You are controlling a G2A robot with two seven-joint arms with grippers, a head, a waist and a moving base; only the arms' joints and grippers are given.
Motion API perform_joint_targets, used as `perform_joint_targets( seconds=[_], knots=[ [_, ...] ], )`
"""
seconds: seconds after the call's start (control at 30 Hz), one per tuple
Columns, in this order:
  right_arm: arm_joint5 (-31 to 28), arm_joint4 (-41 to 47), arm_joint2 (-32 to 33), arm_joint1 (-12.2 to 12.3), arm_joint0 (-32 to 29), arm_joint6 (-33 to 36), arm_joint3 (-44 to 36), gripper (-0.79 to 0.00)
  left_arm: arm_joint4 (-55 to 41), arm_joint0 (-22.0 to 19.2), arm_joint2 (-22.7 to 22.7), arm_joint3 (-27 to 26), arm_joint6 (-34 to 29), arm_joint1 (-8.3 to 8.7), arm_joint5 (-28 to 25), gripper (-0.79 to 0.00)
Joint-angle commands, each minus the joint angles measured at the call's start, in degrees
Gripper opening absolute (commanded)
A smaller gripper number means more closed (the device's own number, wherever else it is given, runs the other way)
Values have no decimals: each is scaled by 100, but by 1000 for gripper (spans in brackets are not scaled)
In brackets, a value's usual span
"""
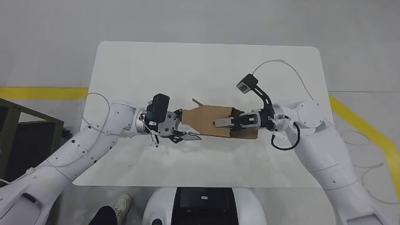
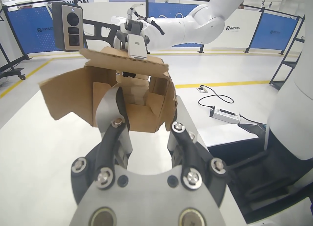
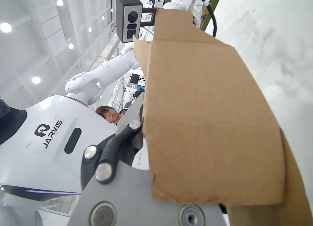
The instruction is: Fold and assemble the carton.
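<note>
So the left gripper (image 2: 146,94) has its jaws about half open. The open end of the carton (image 1: 209,117) sits right at its fingertips, with the brown flaps fanned out just beyond them. The right gripper (image 1: 224,123) comes in from the right and is clamped on the carton's top panel. The left wrist view gives that away: one finger lies flat on top of the cardboard, the other is tucked underneath, inside the box. From the right wrist camera the cardboard covers one finger, so the grip is hard to read there. The top view puts the carton between the two grippers, over the middle of the table (image 1: 125,69), toward the near edge. Its bottom doesn't touch the table.
</note>
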Motion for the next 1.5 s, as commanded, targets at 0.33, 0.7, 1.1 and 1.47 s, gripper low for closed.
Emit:
perform_joint_targets(
  seconds=[0.33, 0.7, 1.1, 1.47],
  knots=[
    [-31, 63, -16, 16, 12, 64, -4, -785, -148, -36, 79, -11, 0, 79, 0, -397],
    [-57, 47, -64, 29, 17, 110, -55, -785, -481, -93, 183, -44, 0, 153, 0, -416],
    [-87, 55, -75, 51, -2, 153, -149, -785, -576, -185, 328, -53, 0, 155, 0, -422],
    [-89, 59, -79, 66, -6, 107, -151, -785, -147, -201, 244, -157, 12, 141, 12, -409]
  ],
)
